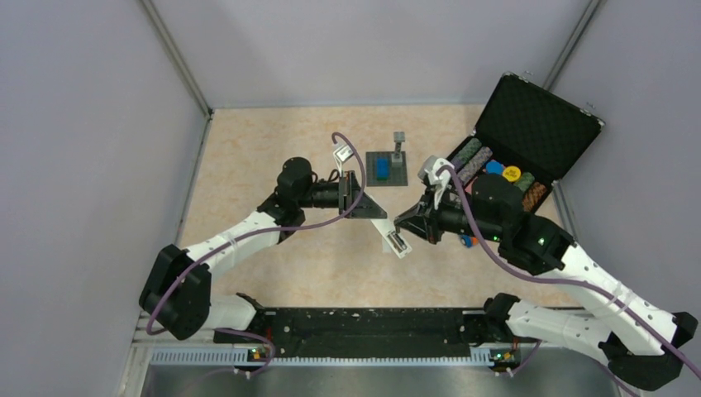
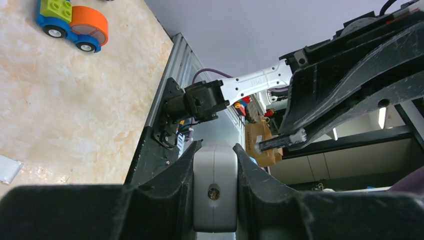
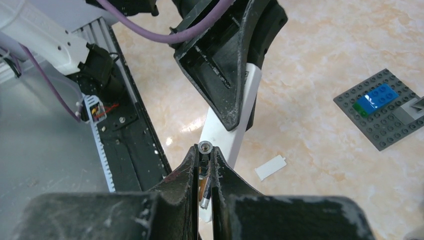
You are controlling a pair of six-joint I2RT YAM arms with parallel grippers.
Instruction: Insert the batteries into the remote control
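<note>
My left gripper (image 1: 368, 207) is shut on one end of the white remote control (image 1: 395, 240) and holds it tilted above the table. In the left wrist view the remote's end (image 2: 215, 192) sits clamped between the fingers. My right gripper (image 3: 203, 150) is shut on a battery (image 3: 204, 147), whose silver end shows at the fingertips, right over the remote (image 3: 235, 125). A second battery (image 3: 205, 200) shows through the gap between the fingers, lying on the remote's back. From the left wrist view the held battery (image 2: 282, 141) sticks out of the right gripper.
A small white battery cover (image 3: 270, 166) lies on the table beside the remote. A grey baseplate with a blue block (image 1: 387, 168) stands behind it. An open black case of poker chips (image 1: 529, 141) is at the back right. A toy car (image 2: 75, 22) sits near the right arm.
</note>
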